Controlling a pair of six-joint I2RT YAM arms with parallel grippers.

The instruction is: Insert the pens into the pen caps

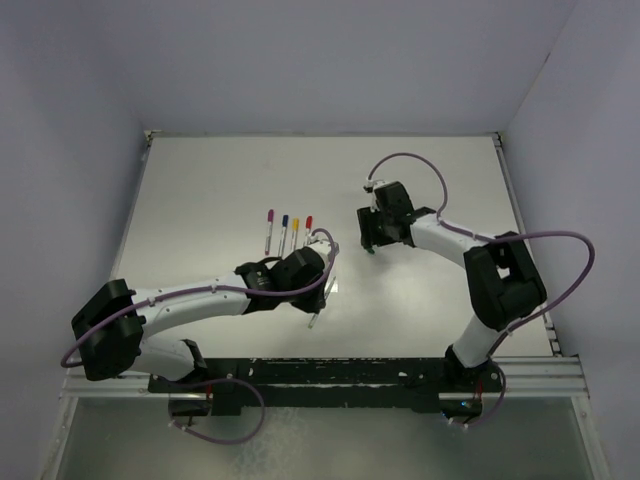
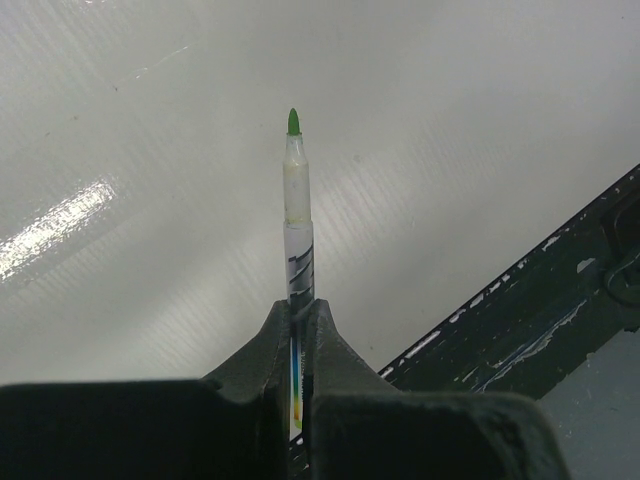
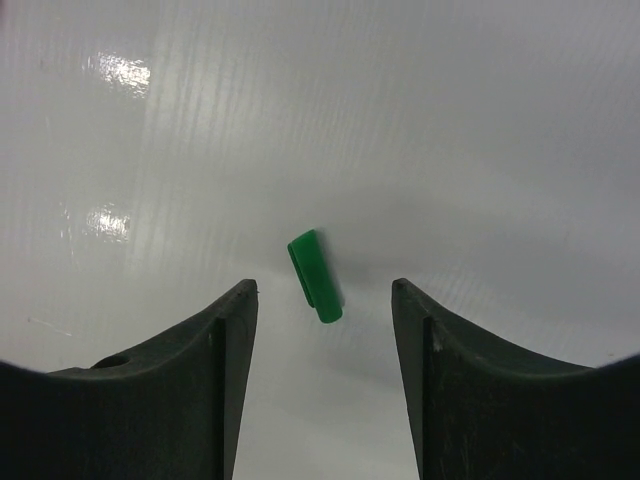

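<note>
While the left tool (image 2: pixel 300 308) clamps a green-tipped pen (image 2: pixel 296 200), the right tool (image 3: pixel 323 287) straddles the green cap (image 3: pixel 314 276), fingers apart.

The fixed top camera looked down from above and behind the arm bases (image 1: pixel 185 375) on the whole white table (image 1: pixel 200 190). The left wrist camera stared close along the left gripper (image 2: pixel 300 308) and its green-tipped pen (image 2: pixel 297 215) toward the near rail (image 2: pixel 500 320); the right wrist camera faced the same tabletop, low over a green cap (image 3: pixel 315 268).
</note>
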